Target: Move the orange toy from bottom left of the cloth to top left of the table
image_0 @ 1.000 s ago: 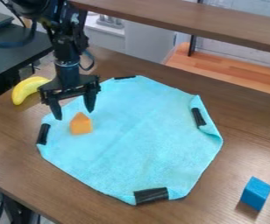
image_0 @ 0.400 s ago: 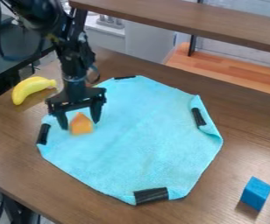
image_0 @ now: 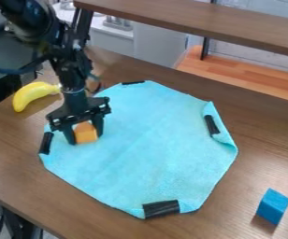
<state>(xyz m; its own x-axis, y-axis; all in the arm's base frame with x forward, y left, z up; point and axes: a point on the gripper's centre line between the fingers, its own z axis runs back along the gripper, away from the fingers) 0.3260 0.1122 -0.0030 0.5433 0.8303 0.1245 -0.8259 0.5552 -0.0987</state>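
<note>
So the black gripper (image_0: 85,137) is right down around the orange block (image_0: 86,131), but honestly can't tell if it's actually clamped on or just straddling it. Block's sitting on the light blue cloth (image_0: 147,148), over by the left side near a strip of black tape (image_0: 46,143). Yellow toy banana (image_0: 31,96) is on the wooden table (image_0: 12,154), just off the cloth.
</note>
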